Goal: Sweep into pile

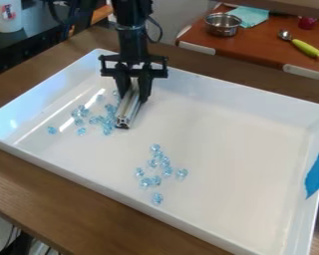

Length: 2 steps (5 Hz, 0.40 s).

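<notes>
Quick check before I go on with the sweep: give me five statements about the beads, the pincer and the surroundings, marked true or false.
1. The pincer holds a metal bar. True.
2. All the beads lie in one single pile. False: they lie in two loose clusters, one beside the bar and one nearer the camera.
3. The tray is white. True.
4. The metal pot stands inside the tray. False: the pot is on the reddish-brown table behind it.
5. Something blue covers part of the tray's rim at the right of the picture. True.
</notes>
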{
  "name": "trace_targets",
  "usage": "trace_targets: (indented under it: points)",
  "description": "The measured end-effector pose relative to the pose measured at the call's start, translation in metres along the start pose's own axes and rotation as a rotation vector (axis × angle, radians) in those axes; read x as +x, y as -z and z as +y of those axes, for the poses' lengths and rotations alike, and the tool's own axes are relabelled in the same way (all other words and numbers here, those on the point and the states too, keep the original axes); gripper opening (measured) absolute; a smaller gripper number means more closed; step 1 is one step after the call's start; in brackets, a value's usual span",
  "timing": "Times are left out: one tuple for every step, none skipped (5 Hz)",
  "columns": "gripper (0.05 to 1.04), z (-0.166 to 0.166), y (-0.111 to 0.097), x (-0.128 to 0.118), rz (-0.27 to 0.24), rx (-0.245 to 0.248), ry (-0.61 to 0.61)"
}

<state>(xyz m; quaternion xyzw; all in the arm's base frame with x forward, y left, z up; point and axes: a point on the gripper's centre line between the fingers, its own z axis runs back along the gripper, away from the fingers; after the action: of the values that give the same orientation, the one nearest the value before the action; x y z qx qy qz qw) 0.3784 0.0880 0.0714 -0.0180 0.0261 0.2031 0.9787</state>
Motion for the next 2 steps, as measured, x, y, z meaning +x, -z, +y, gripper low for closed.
trace_targets:
  points:
    - [0.379,0.031,-0.002,0.005,-0.006,-0.014,-0.061]
    - [0.379,0.051,-0.002,0.001,-0.002,-0.035,-0.115]
